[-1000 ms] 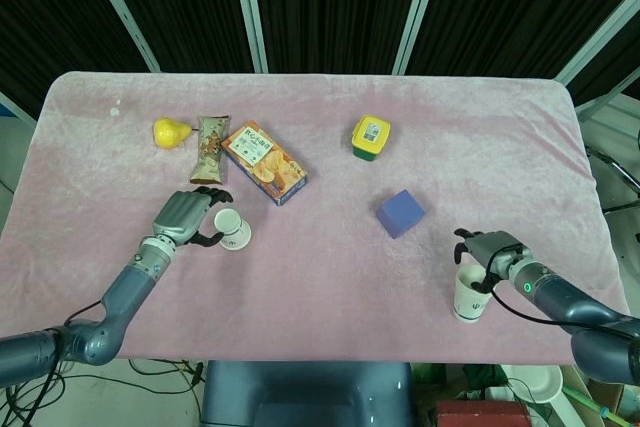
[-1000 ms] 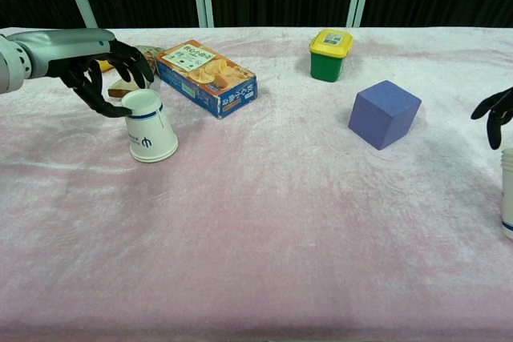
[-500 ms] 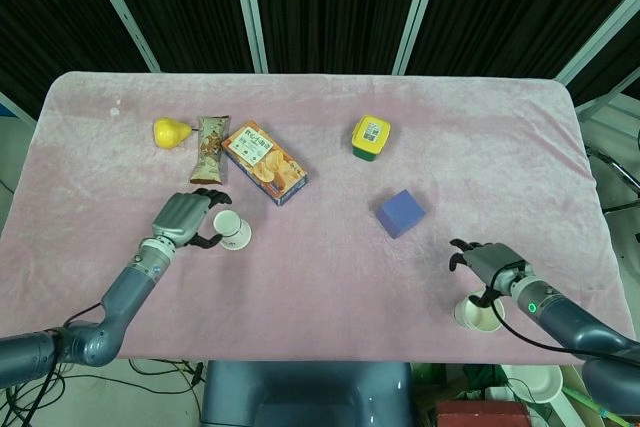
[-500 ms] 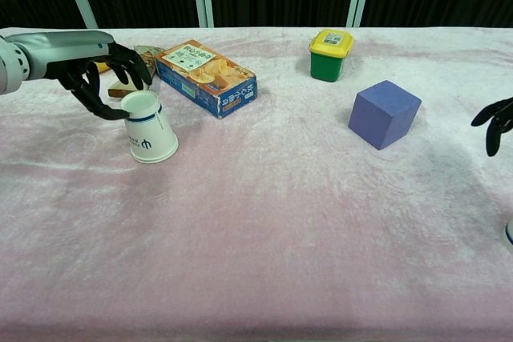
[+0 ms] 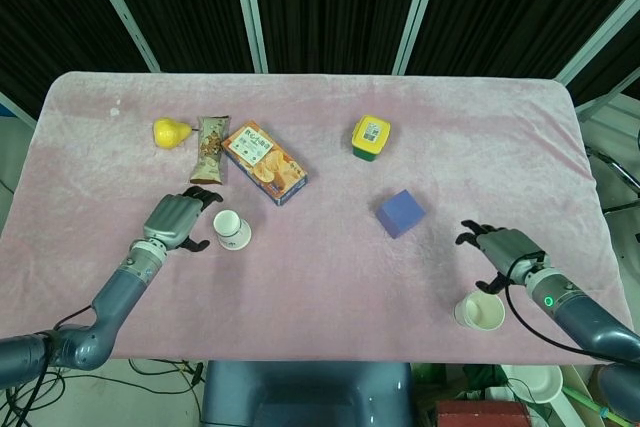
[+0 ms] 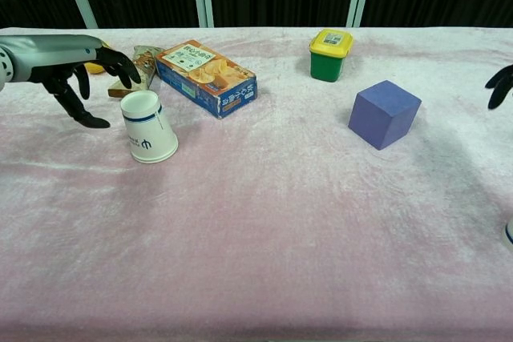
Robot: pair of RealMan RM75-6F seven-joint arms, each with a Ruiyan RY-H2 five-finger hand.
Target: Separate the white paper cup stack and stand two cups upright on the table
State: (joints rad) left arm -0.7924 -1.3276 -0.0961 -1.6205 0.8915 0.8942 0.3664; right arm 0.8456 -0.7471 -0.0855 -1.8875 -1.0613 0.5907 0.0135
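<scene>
One white paper cup (image 5: 231,229) (image 6: 148,126) with a blue band stands on the pink cloth at the left. My left hand (image 5: 178,219) (image 6: 76,78) hovers just left of it, fingers spread, touching nothing. A second white cup (image 5: 480,311) stands upright, mouth up, near the front right edge; in the chest view only a sliver of this second cup (image 6: 509,234) shows at the right border. My right hand (image 5: 500,247) (image 6: 501,86) is behind that cup and apart from it, fingers spread and empty.
A blue cube (image 5: 401,213) sits left of the right hand. A snack box (image 5: 264,163), a snack bar (image 5: 210,148) and a yellow pear (image 5: 171,132) lie behind the left cup. A yellow-lidded green tub (image 5: 370,137) stands further back. The table's front edge is close to the right cup.
My left hand has let go of the left cup and drawn back to the left. My right hand has released the right cup near the front edge and pulled away from it.
</scene>
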